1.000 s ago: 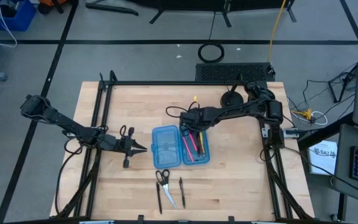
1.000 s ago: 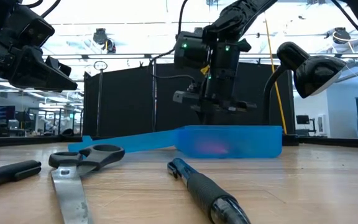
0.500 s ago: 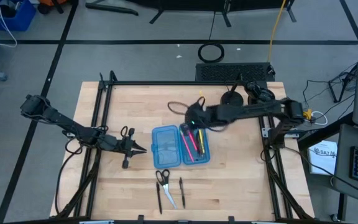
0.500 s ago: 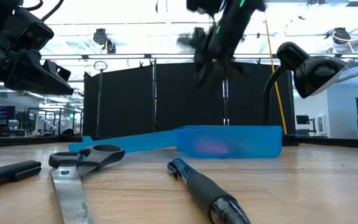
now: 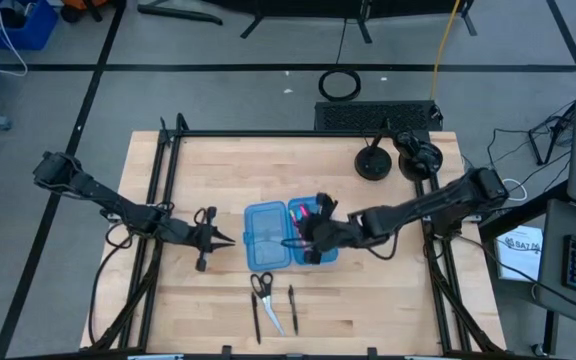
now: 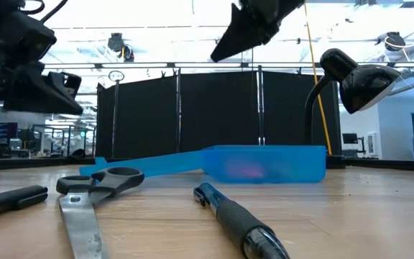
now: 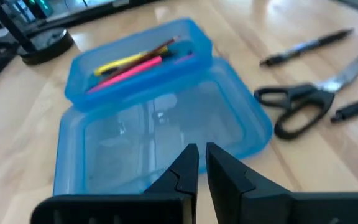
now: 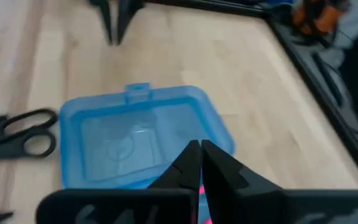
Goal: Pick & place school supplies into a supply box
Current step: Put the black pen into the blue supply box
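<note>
The blue supply box (image 5: 290,236) lies open on the table. Its shallow half (image 7: 160,134) is empty. Its deeper half (image 5: 315,238) holds pink-red and yellow pens (image 7: 132,65). Black-handled scissors (image 5: 264,291) and two dark pens (image 5: 292,306) lie on the table near the front edge. My right gripper (image 5: 304,236) hovers shut and empty above the box, and also shows high in the low view (image 6: 244,30). My left gripper (image 5: 226,239) hangs shut and empty to the left of the box, clear of the table.
A black lamp base (image 5: 372,163) and a lamp head (image 5: 415,155) stand at the far right of the table. A black frame rail (image 5: 168,200) runs along the left side. Bare wood lies to the right of the box.
My right gripper has risen out of the far end of the box's deeper half. It has swung toward the table's near edge and now hovers over the middle of the box. The pens have stayed in the box.
</note>
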